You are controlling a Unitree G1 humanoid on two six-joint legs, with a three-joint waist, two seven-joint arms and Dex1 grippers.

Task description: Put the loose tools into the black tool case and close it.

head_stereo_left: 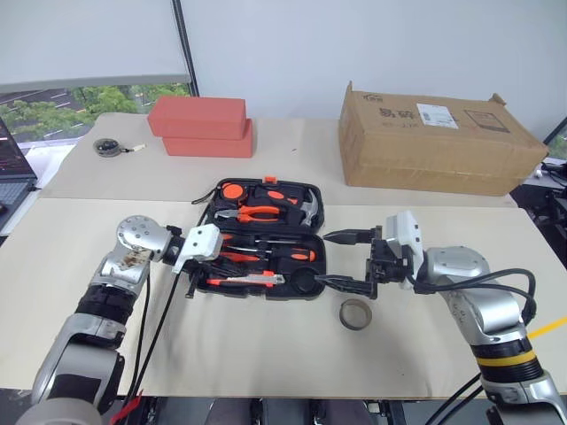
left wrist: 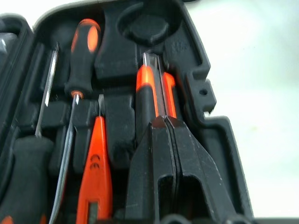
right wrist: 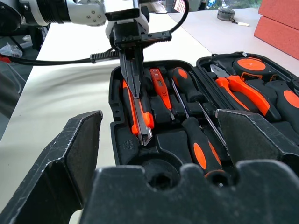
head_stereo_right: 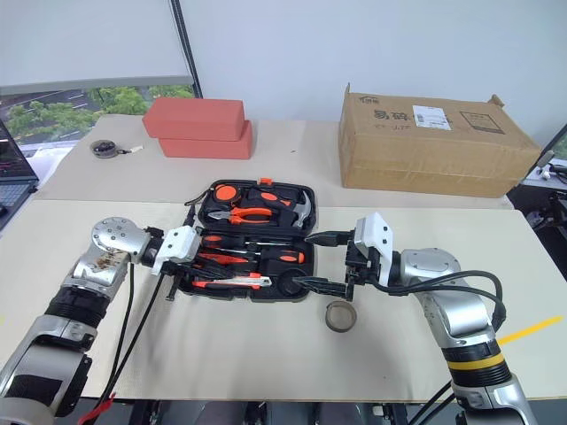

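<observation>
The black tool case (right wrist: 117, 135) lies open in the middle of the table. Its near half holds two black-and-orange screwdrivers (right wrist: 203, 149), a slim orange tester screwdriver (left wrist: 96, 172) and the orange-black utility knife (left wrist: 149, 88). My left gripper (left wrist: 164, 120) is shut, with nothing between its fingers. It points down at the utility knife in its recess, and I cannot tell whether the tips touch it. My right gripper (head_stereo_left: 328, 259) stands wide open at the case's right edge, one finger above the other. The grey tape roll (head_stereo_left: 355, 313) lies on the table just in front of it.
The case's far half holds orange-handled pliers (head_stereo_left: 257, 212) and a hammer (head_stereo_left: 306, 211). Two stacked red boxes (head_stereo_left: 199, 124) and a cardboard box (head_stereo_left: 434, 137) stand at the back. A small round tape measure with a cord (head_stereo_left: 108, 146) lies far left.
</observation>
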